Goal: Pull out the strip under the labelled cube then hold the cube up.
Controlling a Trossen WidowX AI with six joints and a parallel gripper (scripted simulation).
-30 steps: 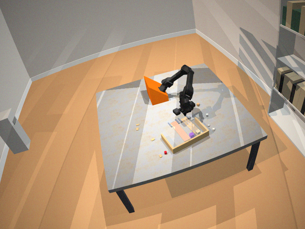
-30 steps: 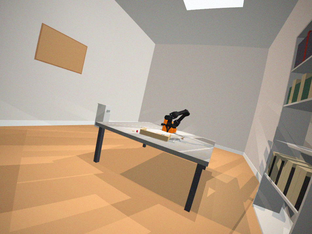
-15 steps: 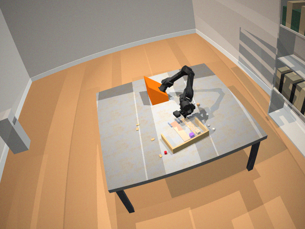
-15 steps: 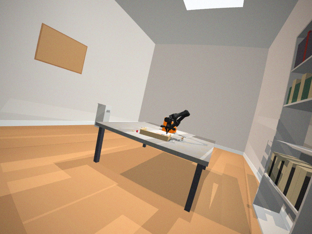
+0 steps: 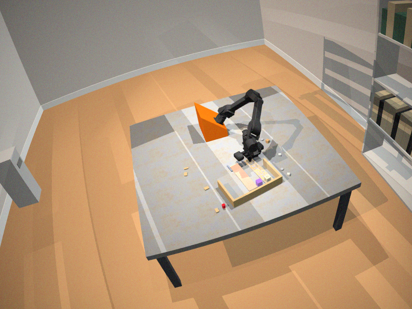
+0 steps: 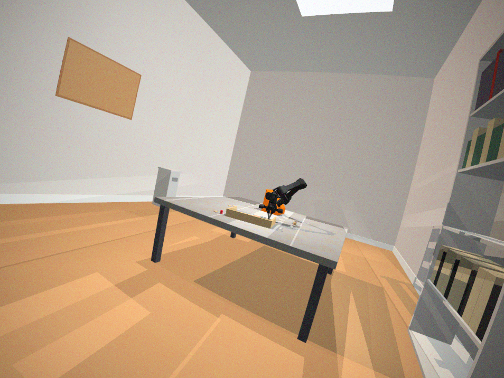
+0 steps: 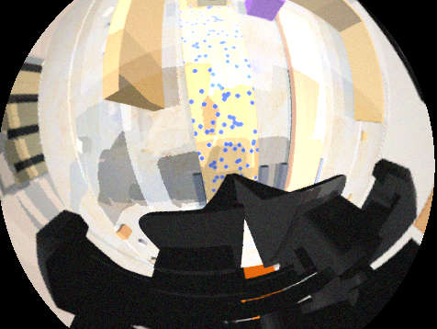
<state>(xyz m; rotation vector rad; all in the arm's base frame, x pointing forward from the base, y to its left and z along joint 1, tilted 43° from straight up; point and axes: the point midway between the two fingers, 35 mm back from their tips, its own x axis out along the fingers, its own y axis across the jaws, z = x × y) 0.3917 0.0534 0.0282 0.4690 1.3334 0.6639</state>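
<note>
The labelled cube is pale and sits on the far end of the blue-dotted strip; the wrist view cuts it off at the top edge. A purple cube sits beside it, between the dotted strip and a plain pinkish strip. Both strips lie in the wooden three-sided tray. My gripper is shut and empty, pointing down low over the near end of the dotted strip. Whether the tips touch the strip cannot be told.
Short blue-grey bars flank the strips' near ends. A red cylinder and small tan tiles lie left of the tray. White bits and an orange cube lie right. An orange wedge stands behind.
</note>
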